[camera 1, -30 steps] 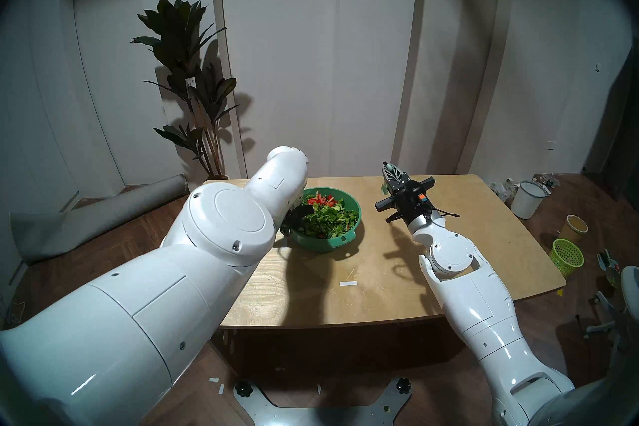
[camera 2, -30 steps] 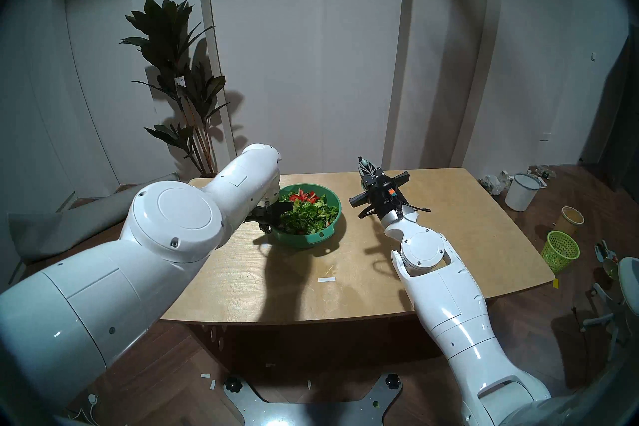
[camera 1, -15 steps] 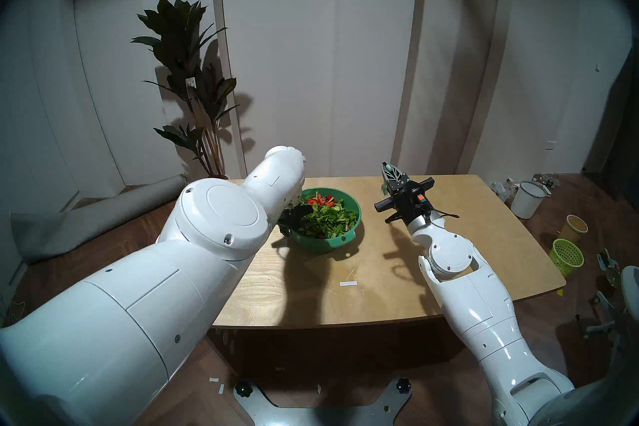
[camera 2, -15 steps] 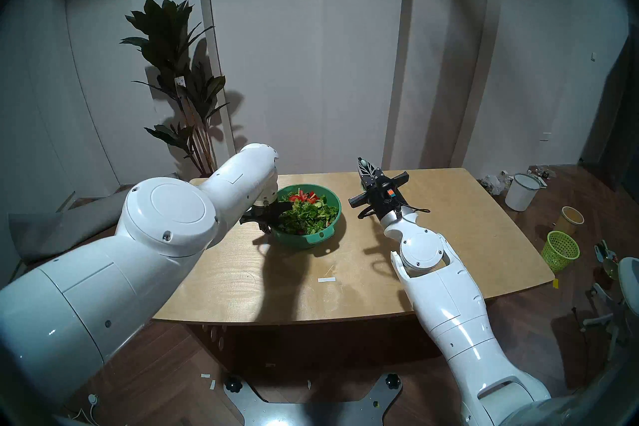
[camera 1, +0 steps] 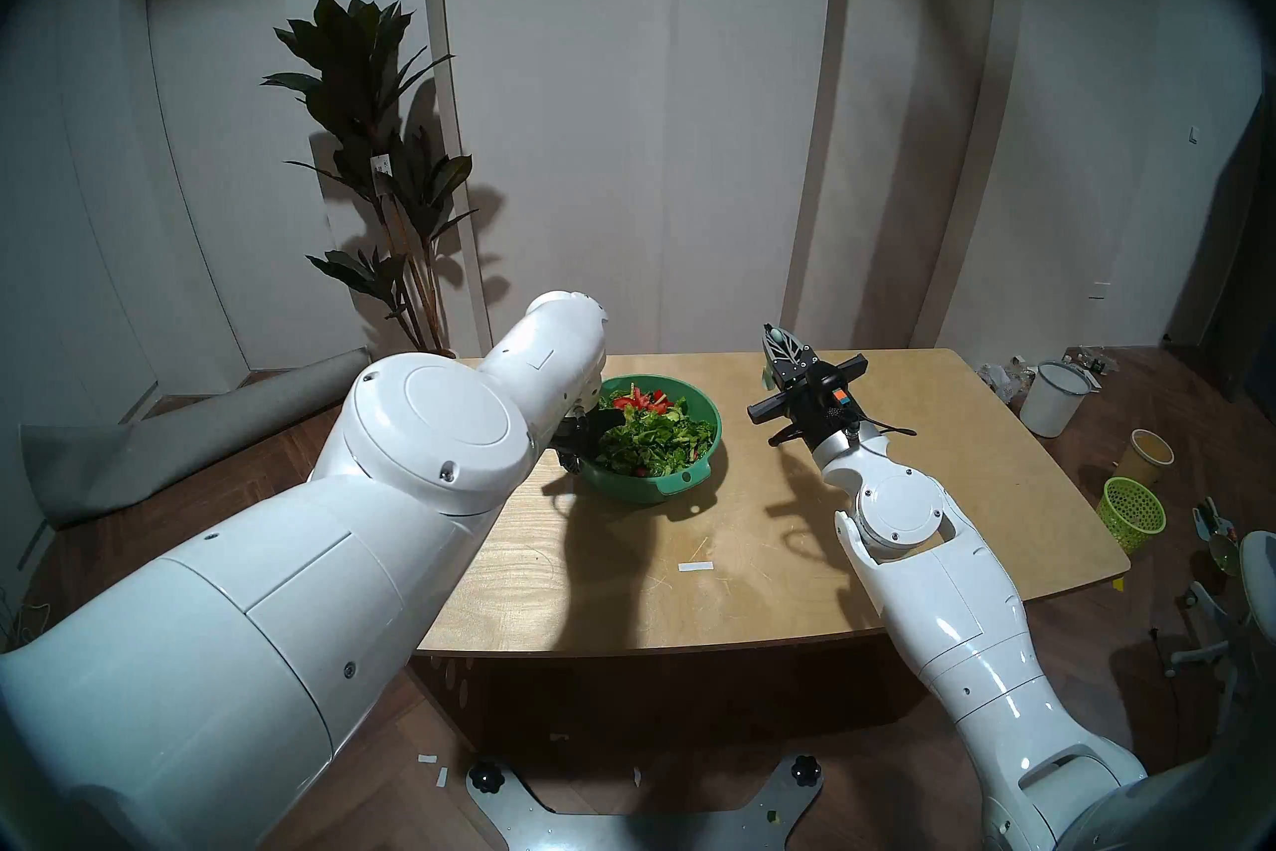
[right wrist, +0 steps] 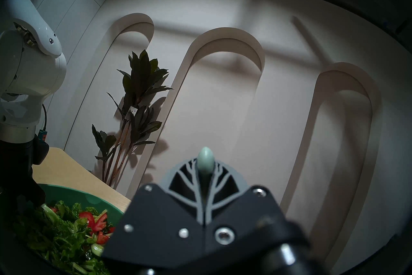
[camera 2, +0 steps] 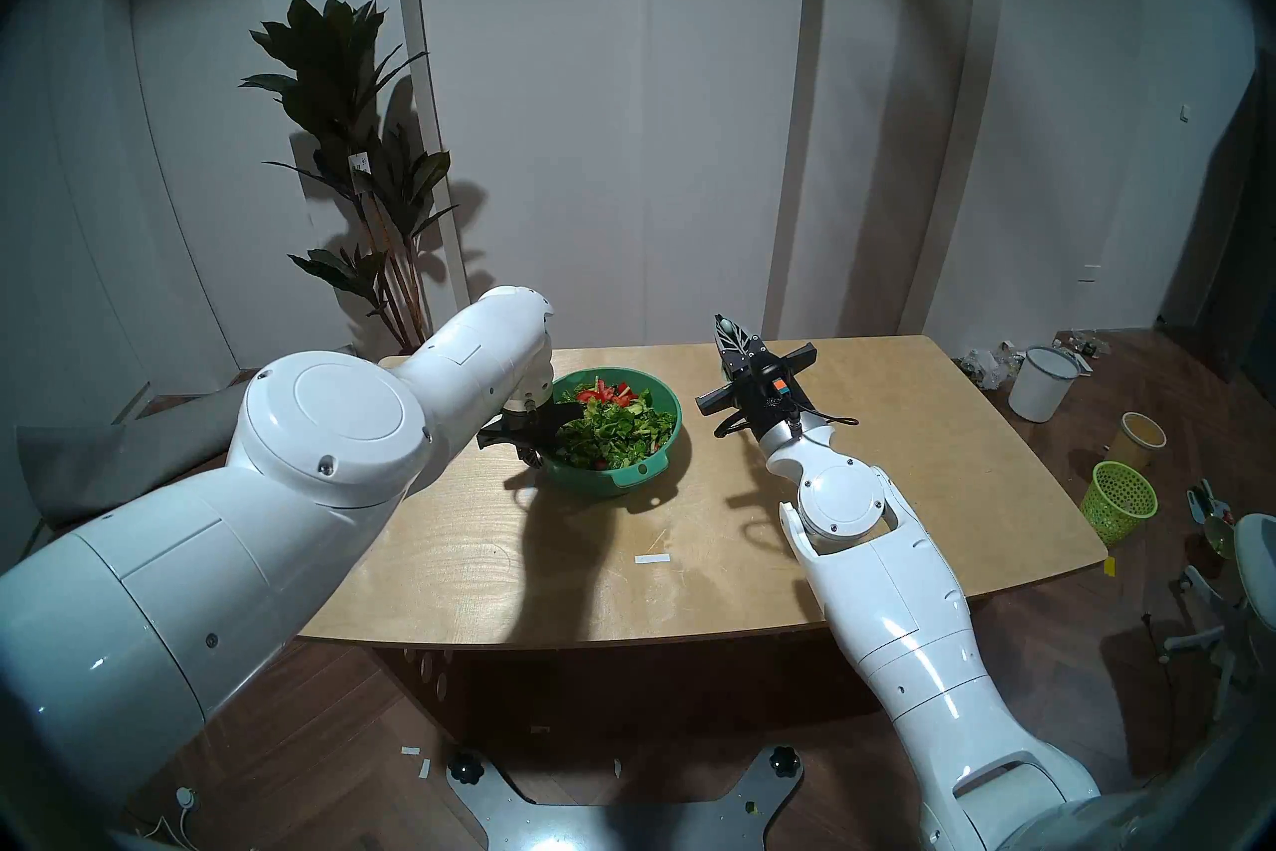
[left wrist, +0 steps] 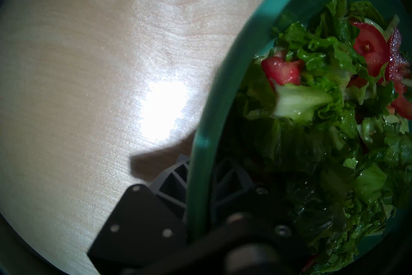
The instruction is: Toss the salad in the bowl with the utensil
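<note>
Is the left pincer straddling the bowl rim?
Yes: the left pincer has one finger outside and one inside the bowl rim.

The pale mint-green plastic spoon (right wrist: pixel 206 161) shows only its rounded tip above the right gripper (right wrist: pixel 206 175); another part of it shows below the closed fingers. In the head views the left gripper (camera 1: pixel 580 438) sits mostly behind the white left forearm (camera 1: pixel 545 373). The left wrist view cuts off the round deep green plastic bowl (left wrist: pixel 201 145) and its heap of chopped lettuce and tomato (left wrist: pixel 316 111) at the right edge.
</note>
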